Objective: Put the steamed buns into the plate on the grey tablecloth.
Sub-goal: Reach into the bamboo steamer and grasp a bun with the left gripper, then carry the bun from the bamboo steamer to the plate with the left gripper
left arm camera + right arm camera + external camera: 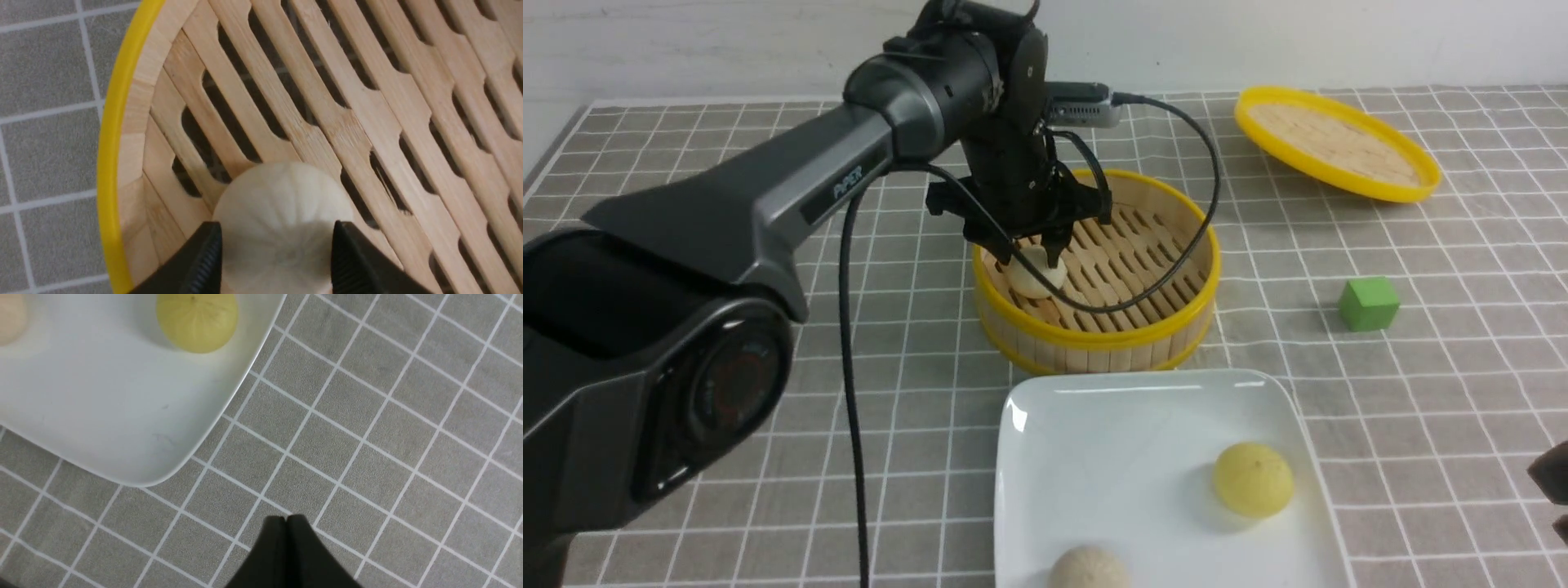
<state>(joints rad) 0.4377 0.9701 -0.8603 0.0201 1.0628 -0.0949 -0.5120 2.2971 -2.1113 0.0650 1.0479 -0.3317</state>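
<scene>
A pale steamed bun (pixel 1037 276) (pixel 282 196) rests on the slats at the left side of the bamboo steamer (pixel 1094 339). My left gripper (pixel 1036 257) (pixel 277 228) reaches down into the steamer, and its black fingers (pixel 206 253) are still open around that bun. The white square plate (pixel 1143 384) (pixel 102 416) lies on the grey tablecloth (pixel 1421 408) in front of the steamer. It holds a yellow bun (pixel 1252 479) (pixel 197 320) and a beige bun (pixel 1089 570) (pixel 10 318). My right gripper (pixel 287 517) hovers shut over bare cloth beside the plate's corner.
The steamer's yellow-rimmed lid (pixel 1335 143) lies tilted at the back right. A green cube (pixel 1368 304) sits on the cloth to the right of the steamer. The left arm's cable (pixel 849 392) hangs down left of the plate.
</scene>
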